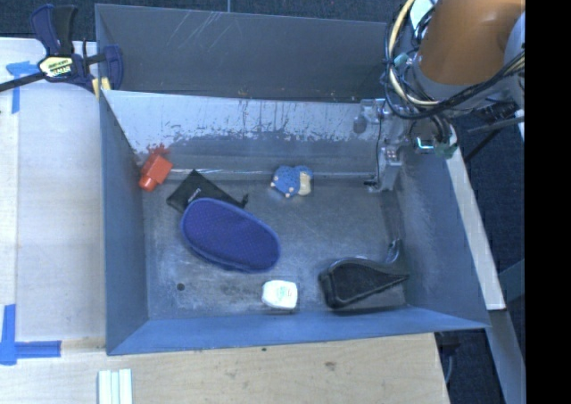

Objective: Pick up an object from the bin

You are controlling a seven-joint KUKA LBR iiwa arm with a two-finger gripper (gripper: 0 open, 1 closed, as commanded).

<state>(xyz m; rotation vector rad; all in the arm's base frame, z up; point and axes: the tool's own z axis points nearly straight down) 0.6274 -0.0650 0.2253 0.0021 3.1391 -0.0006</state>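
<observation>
My gripper (pixel 385 166) hangs at the back right of the bin, close to the rear wall, with nothing seen in it. To its left on the bin floor lies a small blue and cream soft toy (pixel 291 181). In front of the gripper, near the front right corner, rests a black pouch-like thing (pixel 361 284) with a grey loop (pixel 391 251) sticking up toward the gripper.
A large blue oval pad (pixel 230 233) lies left of centre, partly over a flat black piece (pixel 201 190). An orange block (pixel 154 169) sits in the back left corner. A small white roundish thing (pixel 280 294) lies near the front wall.
</observation>
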